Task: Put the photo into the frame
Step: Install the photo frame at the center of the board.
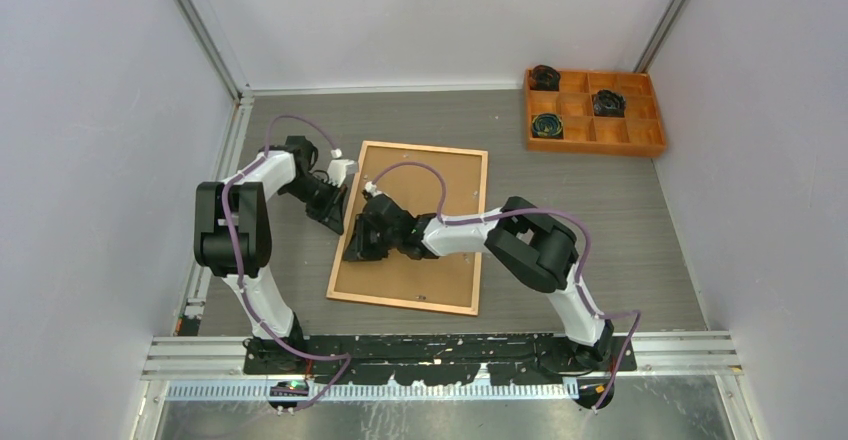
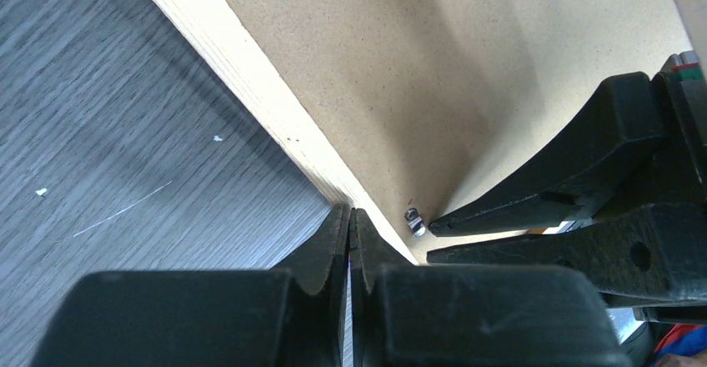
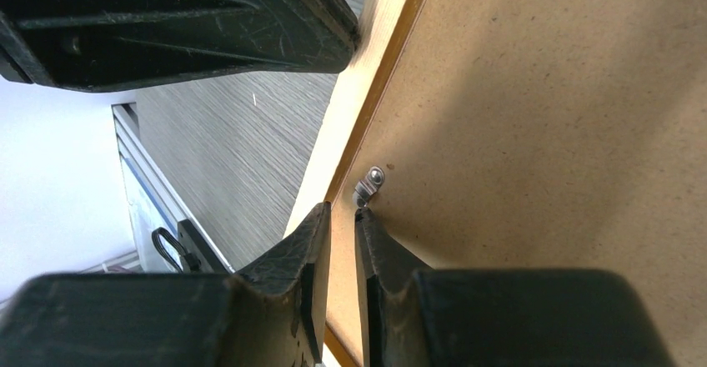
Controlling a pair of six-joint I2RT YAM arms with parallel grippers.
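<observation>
Toward the table's left side: left gripper (image 2: 350,213), pointing down at the outer side of the frame's left rail.
Left jaws: pressed together with nothing between them, tips at the spot where the rail's outer edge meets the grey wood-grain table (image 1: 600,220).
Frame (image 2: 257,83): lying flat with its back upward, about the middle of the table and a little left of centre. Its long sides run roughly from the near edge toward the far edge, slightly turned.
Backing board (image 1: 415,270): plain brown, lying flat inside the rails and filling the frame's opening.
Metal tab (image 3: 369,185): small and silver, on the board's left margin just inside the left rail.
Right gripper (image 3: 342,210): reaches in from the right across the board, tips at the inner side of the left rail just beside the tab, close to the left gripper.
Right jaws: a narrow slit apart, nothing seen pinched. Whether one tip touches the tab cannot be told.
Far right corner: orange compartment tray (image 1: 595,148), well apart from the frame. Three compartments hold dark items (image 1: 547,125), too small to identify.
</observation>
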